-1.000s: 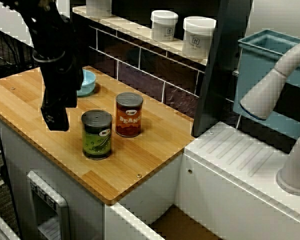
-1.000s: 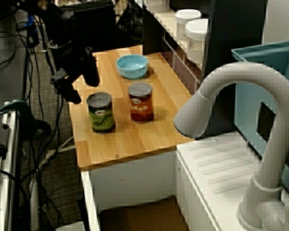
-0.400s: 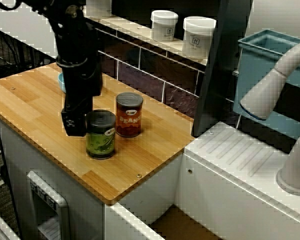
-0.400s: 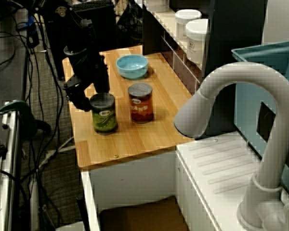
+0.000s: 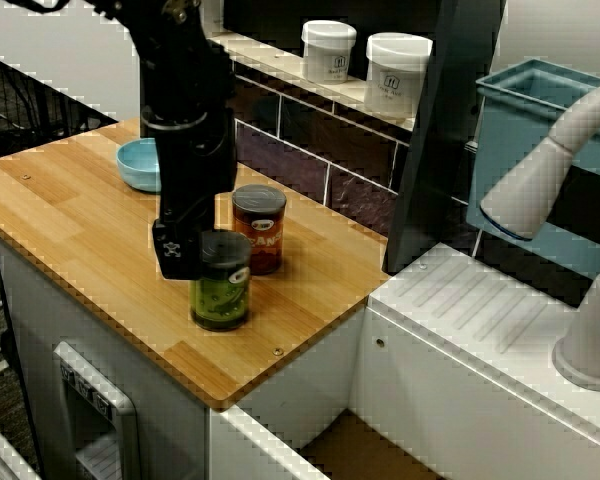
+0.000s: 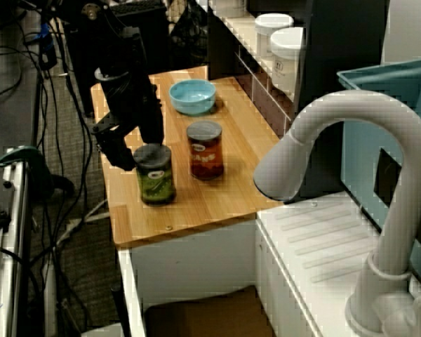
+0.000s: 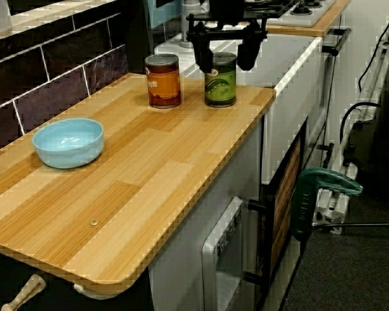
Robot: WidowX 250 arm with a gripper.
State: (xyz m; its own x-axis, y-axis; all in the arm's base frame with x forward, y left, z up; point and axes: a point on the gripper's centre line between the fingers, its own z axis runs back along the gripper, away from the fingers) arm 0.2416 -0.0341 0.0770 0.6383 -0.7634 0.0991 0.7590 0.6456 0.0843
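A green can (image 5: 220, 295) with a grey lid stands on the wooden countertop (image 5: 70, 220) near its front edge. My black gripper (image 5: 202, 238) hangs over it, open, with one finger on each side of the can's upper part. In the view along the countertop the fingers (image 7: 203, 58) flank the green can (image 7: 220, 84) closely; I cannot tell whether they touch. The view over the faucet shows the gripper (image 6: 137, 144) at the can (image 6: 156, 179) too. A red-orange bean can (image 5: 258, 235) stands just behind it.
A light blue bowl (image 5: 140, 165) sits at the back left, behind the arm. Two white jars (image 5: 328, 50) stand on the tiled ledge. To the right are a dark post, a white drainboard (image 5: 480, 320), a white faucet (image 5: 550, 170) and a teal bin (image 5: 525, 150).
The gripper came in from the left and is now around the green can. The can has slid right and toward the front edge with it. The finger gap looks unchanged.
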